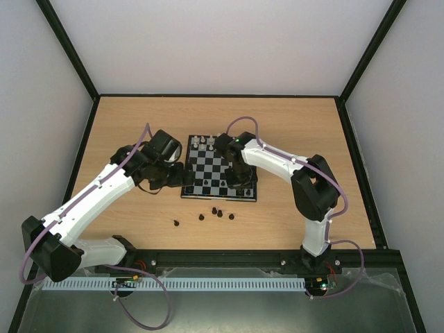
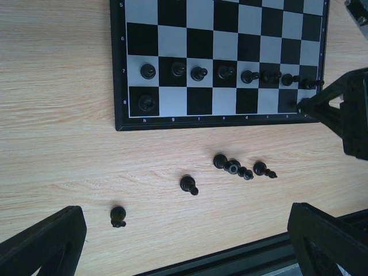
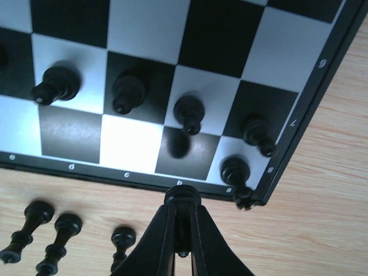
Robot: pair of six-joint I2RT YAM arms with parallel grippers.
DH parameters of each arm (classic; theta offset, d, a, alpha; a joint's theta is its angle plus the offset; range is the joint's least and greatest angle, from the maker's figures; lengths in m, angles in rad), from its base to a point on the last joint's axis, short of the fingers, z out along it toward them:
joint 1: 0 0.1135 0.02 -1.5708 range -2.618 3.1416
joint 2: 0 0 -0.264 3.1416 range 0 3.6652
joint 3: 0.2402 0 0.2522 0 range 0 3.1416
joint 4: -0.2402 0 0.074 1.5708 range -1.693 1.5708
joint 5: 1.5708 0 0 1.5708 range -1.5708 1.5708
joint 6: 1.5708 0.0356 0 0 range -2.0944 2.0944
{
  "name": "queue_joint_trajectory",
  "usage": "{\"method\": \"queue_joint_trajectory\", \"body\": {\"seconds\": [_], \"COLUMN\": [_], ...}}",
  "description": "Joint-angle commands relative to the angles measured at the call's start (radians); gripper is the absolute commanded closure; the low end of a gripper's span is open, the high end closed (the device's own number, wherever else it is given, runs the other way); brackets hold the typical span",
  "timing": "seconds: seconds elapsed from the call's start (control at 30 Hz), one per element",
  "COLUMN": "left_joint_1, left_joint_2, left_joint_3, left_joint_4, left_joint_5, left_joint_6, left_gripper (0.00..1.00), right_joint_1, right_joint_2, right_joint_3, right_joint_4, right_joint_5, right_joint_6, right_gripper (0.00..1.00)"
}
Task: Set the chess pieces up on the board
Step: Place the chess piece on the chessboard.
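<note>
The board (image 1: 208,182) lies flat in the middle of the table. Black chess pieces fill its near pawn row (image 2: 199,73), and one stands in each near corner (image 2: 147,103) (image 3: 236,171). A few white pieces (image 1: 202,142) stand at the far edge. Several black pieces lie loose on the wood (image 2: 188,184) (image 1: 201,217) in front of the board. My right gripper (image 3: 183,210) is shut on a black piece (image 3: 183,196), held just over the board's near edge by its right corner. My left gripper (image 2: 184,253) hangs wide open above the loose pieces, holding nothing.
A black rail (image 1: 229,258) runs along the table's near edge, close in front of the loose pieces. Bare wood (image 1: 305,132) surrounds the board. Dark frame posts and pale walls (image 1: 409,104) close the table in on three sides.
</note>
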Motion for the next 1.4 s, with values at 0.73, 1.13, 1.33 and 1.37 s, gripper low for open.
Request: {"method": "queue_joint_trajectory", "body": {"seconds": [0.73,1.13,1.33,1.37], "left_joint_1": [0.009,0.011,0.011,0.012], "left_joint_2": [0.038,0.05,0.054,0.058], "left_joint_3": [-0.005,-0.003,-0.004,-0.005], "left_joint_4": [-0.007,-0.002,-0.002,-0.009], "left_joint_5": [0.012,0.016,0.016,0.011], "left_joint_6": [0.022,0.027,0.028,0.027], "left_gripper": [0.01,0.01,0.01,0.01], "right_joint_1": [-0.046,-0.049,-0.051,-0.049], "right_joint_2": [0.071,0.082,0.073,0.073], "right_joint_3": [-0.01,-0.005,0.007,0.01], "right_joint_4": [0.001,0.001,-0.007,-0.008], "right_joint_5": [-0.022,-0.026,-0.036,-0.038], "right_joint_6": [-0.048,-0.052,-0.053,-0.053], "right_gripper": [0.98,0.91,0.82,0.82]}}
